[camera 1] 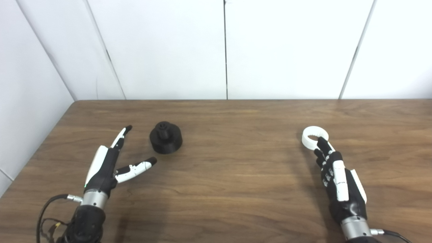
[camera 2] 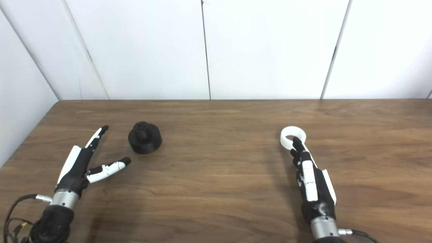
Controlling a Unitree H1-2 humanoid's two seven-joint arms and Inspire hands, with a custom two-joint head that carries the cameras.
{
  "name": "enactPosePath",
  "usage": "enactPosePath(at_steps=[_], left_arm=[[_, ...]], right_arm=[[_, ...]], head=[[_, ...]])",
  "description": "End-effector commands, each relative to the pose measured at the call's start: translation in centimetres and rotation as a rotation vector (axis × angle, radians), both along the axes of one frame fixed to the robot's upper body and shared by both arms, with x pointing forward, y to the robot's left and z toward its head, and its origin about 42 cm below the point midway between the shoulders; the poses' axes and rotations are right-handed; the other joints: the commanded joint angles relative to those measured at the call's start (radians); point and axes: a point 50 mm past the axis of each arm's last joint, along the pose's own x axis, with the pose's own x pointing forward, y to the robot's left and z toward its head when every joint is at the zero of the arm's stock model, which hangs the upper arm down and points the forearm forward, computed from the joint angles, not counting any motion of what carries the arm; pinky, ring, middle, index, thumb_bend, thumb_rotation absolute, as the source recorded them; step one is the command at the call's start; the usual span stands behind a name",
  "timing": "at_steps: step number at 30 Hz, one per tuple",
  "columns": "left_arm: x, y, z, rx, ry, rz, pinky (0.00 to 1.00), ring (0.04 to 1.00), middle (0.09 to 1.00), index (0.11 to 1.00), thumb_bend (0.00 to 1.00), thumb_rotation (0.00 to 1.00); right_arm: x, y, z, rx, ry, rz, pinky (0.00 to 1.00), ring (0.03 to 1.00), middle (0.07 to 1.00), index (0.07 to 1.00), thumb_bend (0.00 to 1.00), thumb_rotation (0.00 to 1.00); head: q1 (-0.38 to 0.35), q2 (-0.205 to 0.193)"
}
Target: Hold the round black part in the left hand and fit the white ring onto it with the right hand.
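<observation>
Left hand (camera 1: 104, 168): near left of table (camera 1: 236, 189), fingers and thumb spread wide, holding nothing. Right hand (camera 1: 339, 182): near right, fingers extended together; fingertips overlap the ring's near rim, grip cannot be told. Black part (camera 1: 165, 137): upright, just beyond and right of the left fingertips, between forefinger and thumb lines. Ring (camera 1: 314, 136): flat, farther right, well apart from the part.
</observation>
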Motion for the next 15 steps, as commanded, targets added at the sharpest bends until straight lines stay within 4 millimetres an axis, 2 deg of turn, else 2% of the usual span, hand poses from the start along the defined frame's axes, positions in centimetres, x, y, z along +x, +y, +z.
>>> enactPosePath(at_steps=[1,4,7,15], left_arm=[[2.1,1.1,2.8,0.1,-0.063,-0.009,1.0,1.0,1.0,0.95,0.93,0.28],[3.1,1.6,3.2,0.137,-0.033,-0.022,1.0,1.0,1.0,0.938,0.95,0.24],[4.2,2.1,3.6,0.174,0.019,-0.035,1.0,1.0,1.0,0.955,0.95,0.27],[6.4,2.9,5.0,0.238,0.104,-0.064,1.0,1.0,1.0,0.943,0.97,0.28]], right_arm=[[0.5,0.3,0.3,0.007,-0.023,0.001,1.0,0.958,0.962,0.929,0.6,1.0],[0.4,0.3,0.3,0.01,-0.021,0.0,1.0,0.959,0.964,0.934,0.61,1.0],[0.4,0.3,0.3,0.006,-0.021,-0.006,1.0,0.958,0.961,0.932,0.6,1.0],[0.2,0.5,0.2,0.014,-0.024,-0.007,1.0,0.958,0.96,0.932,0.61,1.0]], head=[[0.0,0.001],[0.0,-0.001],[-0.001,-0.002],[-0.009,-0.002]])
